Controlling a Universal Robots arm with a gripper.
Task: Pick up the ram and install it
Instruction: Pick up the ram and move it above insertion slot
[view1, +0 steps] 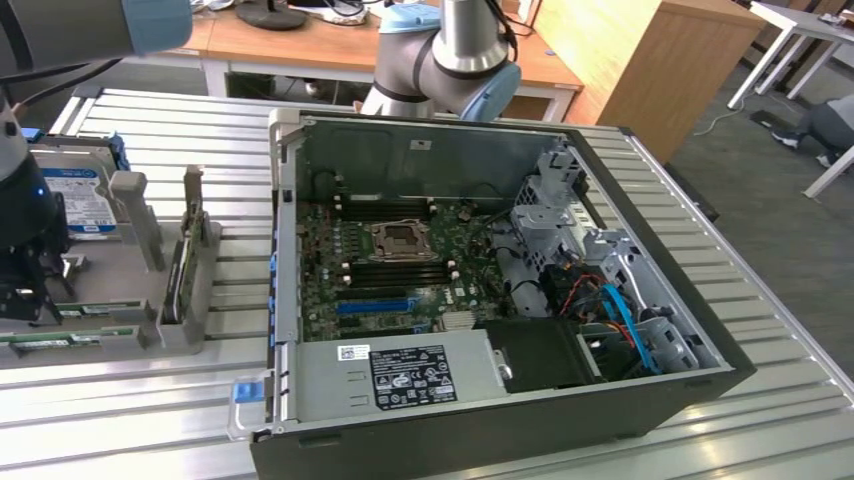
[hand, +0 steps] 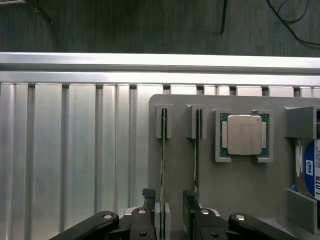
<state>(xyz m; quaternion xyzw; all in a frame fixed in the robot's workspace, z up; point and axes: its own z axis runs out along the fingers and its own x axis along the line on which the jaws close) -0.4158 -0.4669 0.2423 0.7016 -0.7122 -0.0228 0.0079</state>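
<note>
Claw (hand: 169, 202): spread, straddling the ram (hand: 163, 150), which stood on edge in the grey holder's (hand: 235, 195) end slot, with a second stick (hand: 196, 150) one slot in. Judged best practice: centre on that board, clear its neighbour, then close squarely.

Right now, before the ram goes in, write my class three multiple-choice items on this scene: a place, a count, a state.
1. Where is the processor? A in the motherboard socket; B in the grey holder tray; C on the power supply.
2. How many ram sticks stand in that tray's slots? A one; B two; C four.
3. The gripper is: A open; B shut on a ram stick; C shut on the hard drive.
Key: 1 B, it sits framed in the tray. 2 B, two thin boards stand on edge. 3 A, its fingers stand well apart.
</note>
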